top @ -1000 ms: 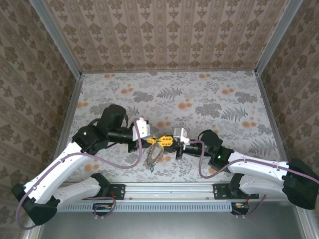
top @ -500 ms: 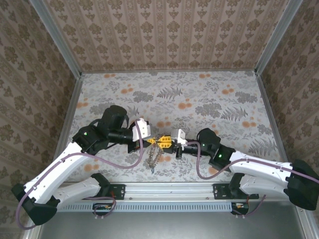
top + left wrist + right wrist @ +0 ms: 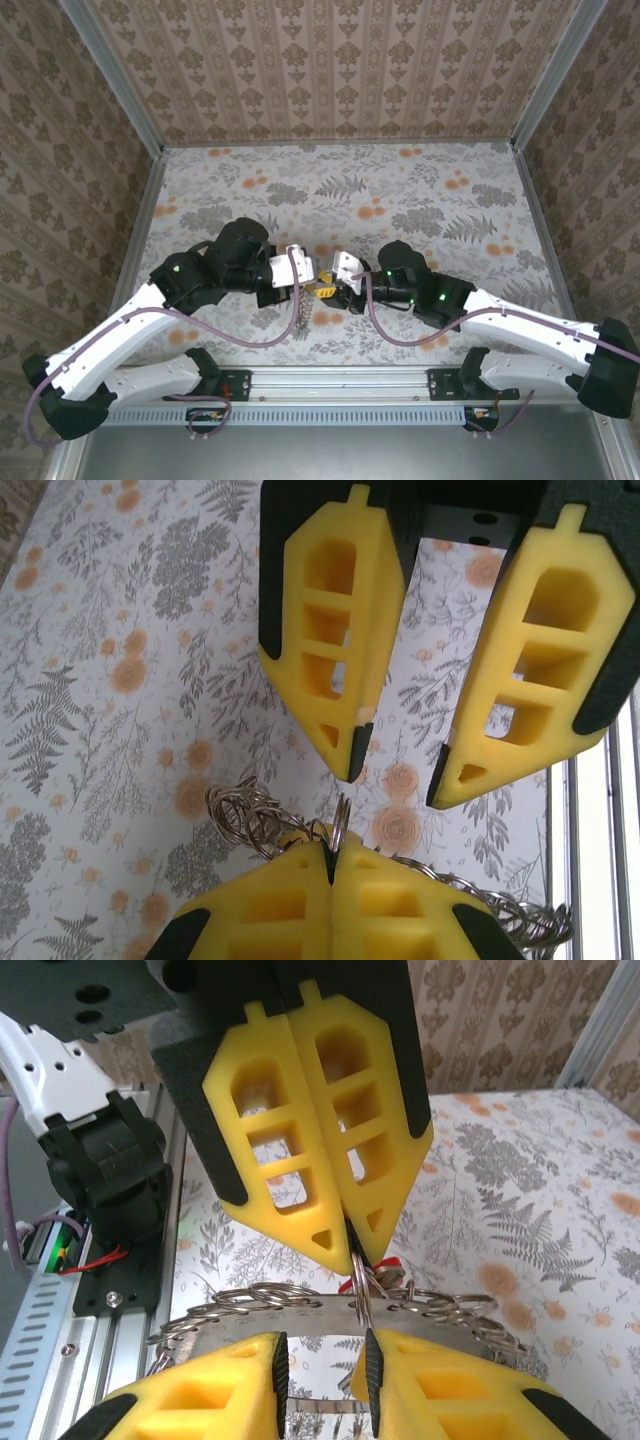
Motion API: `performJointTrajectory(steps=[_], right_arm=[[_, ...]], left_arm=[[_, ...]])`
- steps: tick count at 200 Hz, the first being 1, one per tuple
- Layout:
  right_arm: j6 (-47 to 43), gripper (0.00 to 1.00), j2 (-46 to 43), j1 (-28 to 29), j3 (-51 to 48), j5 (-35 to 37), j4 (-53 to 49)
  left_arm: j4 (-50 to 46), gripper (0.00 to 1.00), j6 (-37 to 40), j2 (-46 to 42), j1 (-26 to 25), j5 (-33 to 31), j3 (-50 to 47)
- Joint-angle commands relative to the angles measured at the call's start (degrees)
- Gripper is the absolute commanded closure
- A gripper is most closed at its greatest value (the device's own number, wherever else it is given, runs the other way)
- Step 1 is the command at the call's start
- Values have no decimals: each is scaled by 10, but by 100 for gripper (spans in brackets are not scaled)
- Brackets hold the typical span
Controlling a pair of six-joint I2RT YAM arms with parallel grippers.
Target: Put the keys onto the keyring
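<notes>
Keyring (image 3: pixel 250 1305) pinched in left hand (image 3: pixel 330 858); right hand (image 3: pixel 320 1352) parted just beside.

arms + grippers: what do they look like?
The left arm and right arm have white shells, black joints, green lights and a purple cable looping outside each. The left gripper and right gripper have black bodies, yellow fingers with cut-out windows tapering to points, and a white camera block behind.
</notes>
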Motion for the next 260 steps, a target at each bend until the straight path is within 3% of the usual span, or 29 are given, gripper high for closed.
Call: performJointTrajectory(steps=[1,111,146,186,224,260], right_arm=[[-4,71,10,3,21,16,-16],[-4,71,29,3,13,-15,41],[4,83,30,3,4,-10,68],[6,83,25,3,-7,3,70],[13,100,13,3,-25,23,83],[34,100,-16,2,-66,25,168]], left_arm=[[-3,100,20,2,-9,-21,26],[13,100,19,10,-13,11,23],[34,100,15,-6,-12,26,14],[42,100,11,-18,-6,42,8],[48,100,8,-29,-1,49,1],[59,94,5,-47,6,56,-18]])
